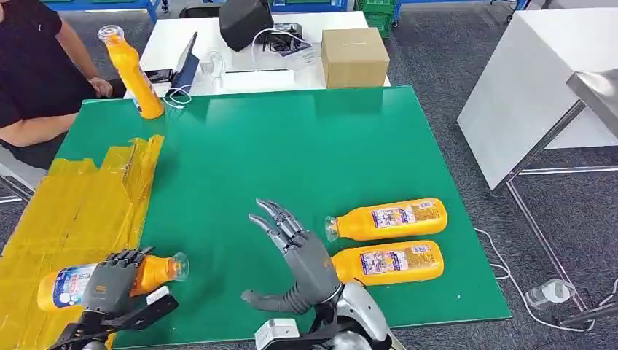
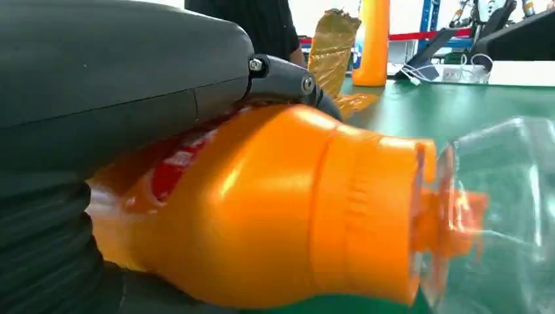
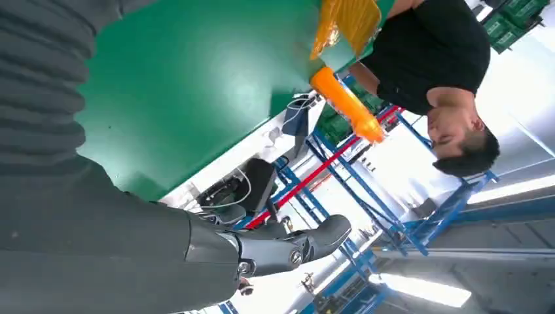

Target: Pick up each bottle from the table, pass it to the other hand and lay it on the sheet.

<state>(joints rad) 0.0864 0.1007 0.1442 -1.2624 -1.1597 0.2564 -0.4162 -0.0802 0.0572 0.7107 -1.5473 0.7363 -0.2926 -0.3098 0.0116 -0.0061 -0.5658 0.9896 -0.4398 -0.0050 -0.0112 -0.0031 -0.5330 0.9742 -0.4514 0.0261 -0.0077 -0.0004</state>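
Broad bare green table lies between the yellow sheet and two lying bottles. An upright bottle and a person's arm stand at the far left corner.

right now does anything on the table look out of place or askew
One upright orange plastic bottle stands alone at the green table's far left corner near a person, while two others lie flat. The crinkled yellow sheet is rumpled, its far edge folded up. Nothing is spilled.
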